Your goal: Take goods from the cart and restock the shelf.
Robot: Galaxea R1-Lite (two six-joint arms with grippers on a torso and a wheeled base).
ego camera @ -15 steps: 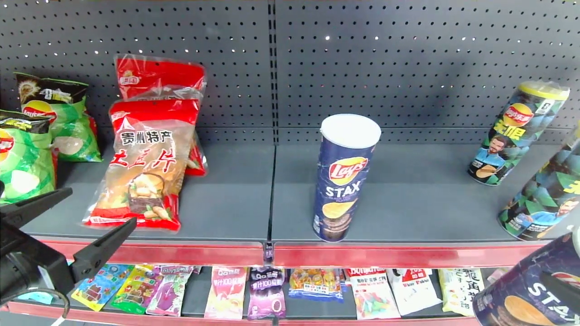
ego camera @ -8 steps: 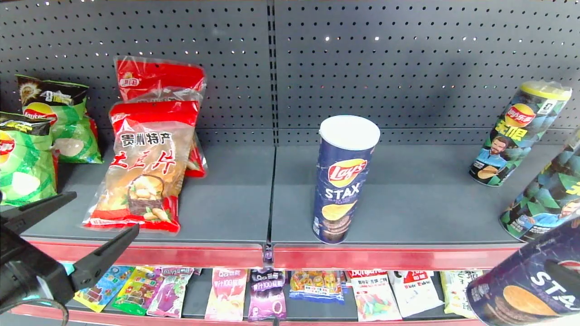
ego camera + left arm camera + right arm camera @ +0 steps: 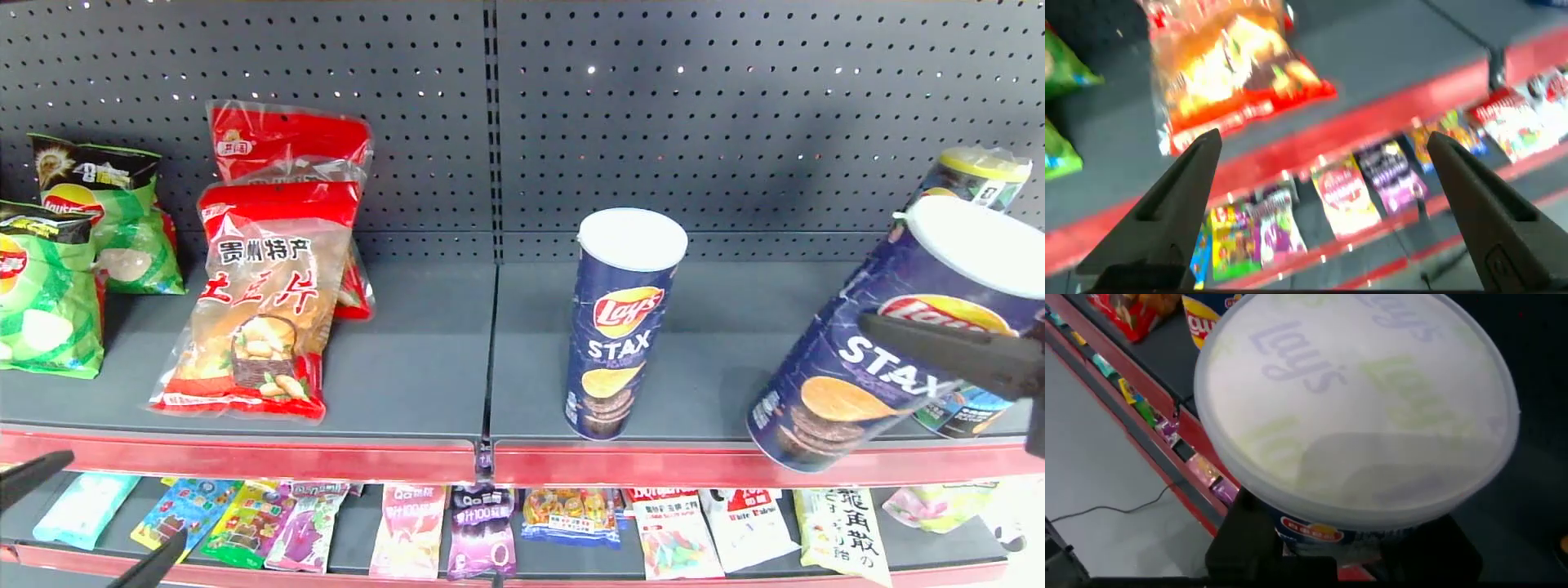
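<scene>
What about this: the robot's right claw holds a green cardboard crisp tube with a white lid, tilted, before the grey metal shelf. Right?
Not quite. The head view shows that the white-lidded cardboard crisp tube is dark blue, not green. The right gripper does hold it tilted before the grey metal shelf.

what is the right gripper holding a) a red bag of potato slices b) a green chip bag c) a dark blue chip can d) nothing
c: the right gripper is shut on the dark blue chip can, tilted over the front edge of the shelf.
</scene>
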